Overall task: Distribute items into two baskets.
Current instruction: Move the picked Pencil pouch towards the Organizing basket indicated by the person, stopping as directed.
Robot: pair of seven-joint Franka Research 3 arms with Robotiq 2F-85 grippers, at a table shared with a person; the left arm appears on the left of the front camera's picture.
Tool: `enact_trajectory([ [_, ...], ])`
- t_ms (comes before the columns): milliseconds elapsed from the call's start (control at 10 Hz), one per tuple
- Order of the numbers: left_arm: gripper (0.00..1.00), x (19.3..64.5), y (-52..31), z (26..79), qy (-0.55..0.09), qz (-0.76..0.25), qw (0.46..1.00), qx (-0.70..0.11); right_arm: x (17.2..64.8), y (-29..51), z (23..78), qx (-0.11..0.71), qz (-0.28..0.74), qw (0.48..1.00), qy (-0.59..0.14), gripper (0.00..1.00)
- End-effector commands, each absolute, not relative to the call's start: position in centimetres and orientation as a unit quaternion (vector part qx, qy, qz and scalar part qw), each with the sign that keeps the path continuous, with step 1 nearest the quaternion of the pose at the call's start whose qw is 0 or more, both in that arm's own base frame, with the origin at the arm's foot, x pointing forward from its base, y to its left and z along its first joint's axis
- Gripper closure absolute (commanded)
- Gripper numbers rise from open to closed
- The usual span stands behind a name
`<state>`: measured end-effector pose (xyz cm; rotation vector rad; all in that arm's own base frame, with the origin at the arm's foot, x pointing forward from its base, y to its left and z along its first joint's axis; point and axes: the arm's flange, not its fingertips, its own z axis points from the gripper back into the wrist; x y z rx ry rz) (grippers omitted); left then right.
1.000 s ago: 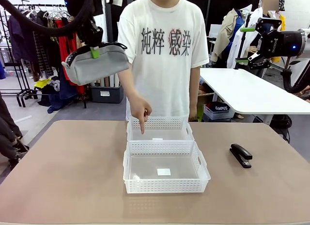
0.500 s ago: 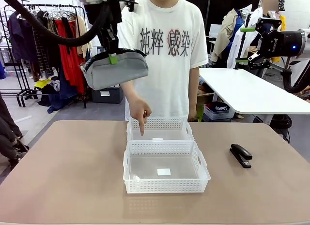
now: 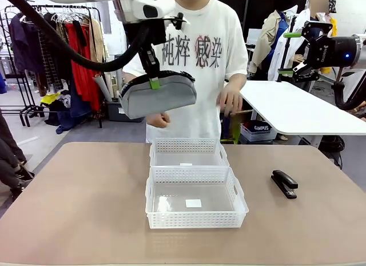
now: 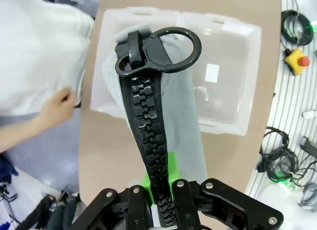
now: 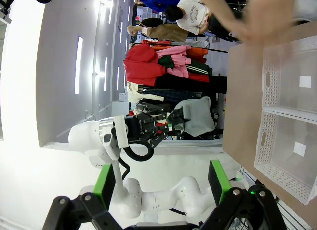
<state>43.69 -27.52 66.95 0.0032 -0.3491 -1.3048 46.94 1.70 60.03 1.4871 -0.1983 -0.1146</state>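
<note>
My left gripper (image 3: 153, 78) is clamped on the grey pouch (image 3: 160, 97), held high over the table (image 3: 74, 209) near the far basket (image 3: 189, 145), while my right gripper (image 3: 293, 53) hangs with jaws apart and empty, the stapler (image 3: 284, 183) lies right of the near basket (image 3: 194, 219), and a box (image 3: 261, 130) behind reads "CAMPUS".

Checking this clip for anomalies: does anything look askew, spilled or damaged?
Nothing stands out. The left gripper is shut on the grey pouch, which hangs slightly tilted in the air. The near basket and far basket sit squarely in line, holding no items. The stapler lies closed on the table to their right.
</note>
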Motion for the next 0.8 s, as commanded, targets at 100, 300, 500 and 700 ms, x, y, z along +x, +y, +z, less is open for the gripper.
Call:
enact_trajectory([
  [100, 1.0, 41.9, -28.0, 65.6, -0.163, -0.641, 0.75, -0.02, 46.9, 1.7, 60.1, 0.675, -0.052, 0.73, -0.09, 0.0],
  [300, 1.0, 40.9, -28.7, 64.9, -0.149, -0.657, 0.739, -0.029, 46.9, 1.7, 60.1, 0.675, -0.052, 0.73, -0.09, 0.0],
  [500, 1.0, 40.1, -28.9, 64.3, -0.137, -0.664, 0.734, -0.038, 46.9, 1.7, 60.1, 0.675, -0.052, 0.73, -0.09, 0.0],
  [700, 1.0, 40.3, -28.5, 64.5, -0.134, -0.65, 0.747, -0.038, 46.9, 1.7, 60.1, 0.675, -0.052, 0.73, -0.09, 0.0],
])
